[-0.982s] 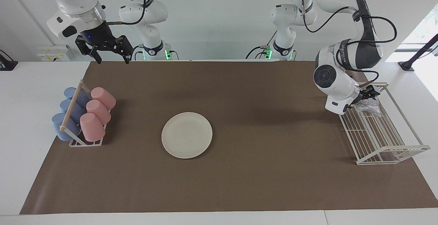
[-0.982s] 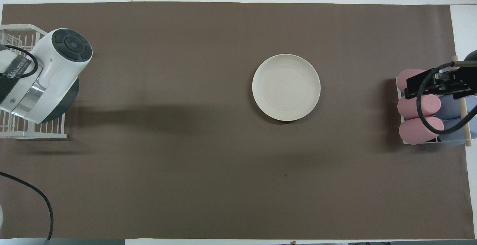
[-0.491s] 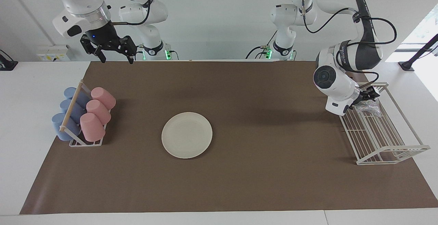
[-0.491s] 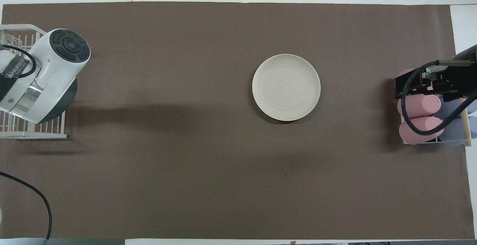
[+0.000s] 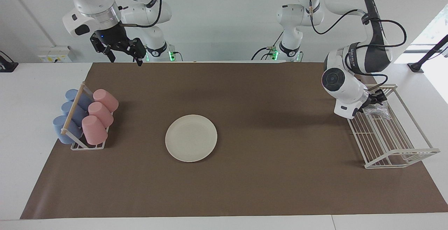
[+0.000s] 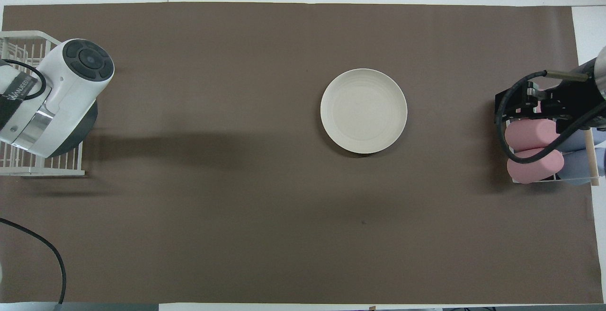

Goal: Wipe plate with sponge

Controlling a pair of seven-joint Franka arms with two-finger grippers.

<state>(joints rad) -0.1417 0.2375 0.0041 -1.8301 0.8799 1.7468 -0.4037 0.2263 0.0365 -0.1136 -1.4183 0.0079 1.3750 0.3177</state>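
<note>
Silver sponge under my left gripper at the wire rack

White and bent sharply at the elbow, my left arm reaches down at its own end of the desk, wrist tilted into the wire rack (image 5: 392, 135). My left gripper (image 5: 377, 98) sits right on the sponge (image 5: 377, 109), at the rack's end nearer to me; its fingertips are apart. My right gripper (image 5: 124, 53) hangs high over the mat's (image 5: 245, 188) end by the cup holder, jaws wide apart, holding nothing. Mid-mat lies the plate (image 5: 191, 138), bare, well apart from both grippers. Pink and blue cups (image 5: 87, 116) fill their holder at my right arm's end.
</note>
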